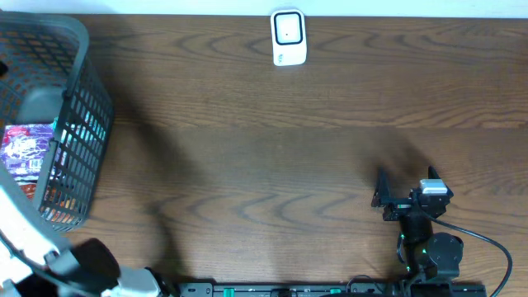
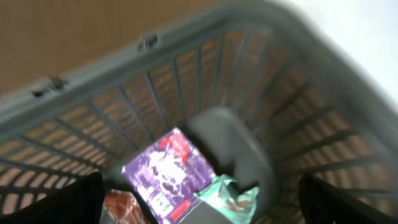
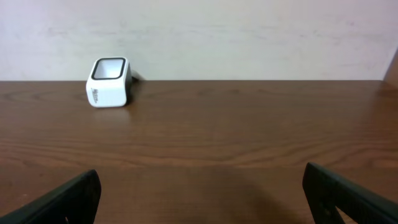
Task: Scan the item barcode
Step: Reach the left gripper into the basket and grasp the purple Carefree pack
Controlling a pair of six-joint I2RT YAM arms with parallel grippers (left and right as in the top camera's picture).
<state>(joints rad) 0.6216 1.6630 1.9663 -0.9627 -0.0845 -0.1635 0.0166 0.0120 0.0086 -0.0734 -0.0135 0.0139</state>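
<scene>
Your left fingers (image 2: 62, 202) are hanging spread wide above the basket (image 2: 186, 68), gripping nothing. The purple packet (image 2: 171, 171) is lying inside the basket at the left end of the surface (image 1: 264, 165), touching a green packet (image 2: 227, 196), with a reddish-brown item (image 2: 121, 208) just beside it. Your right fingers (image 3: 68, 199) are also standing released and empty, low over the surface near its right front. They are facing the white scanner (image 3: 109, 82), which is sitting at the far edge, well apart from both the basket and your right arm.
</scene>
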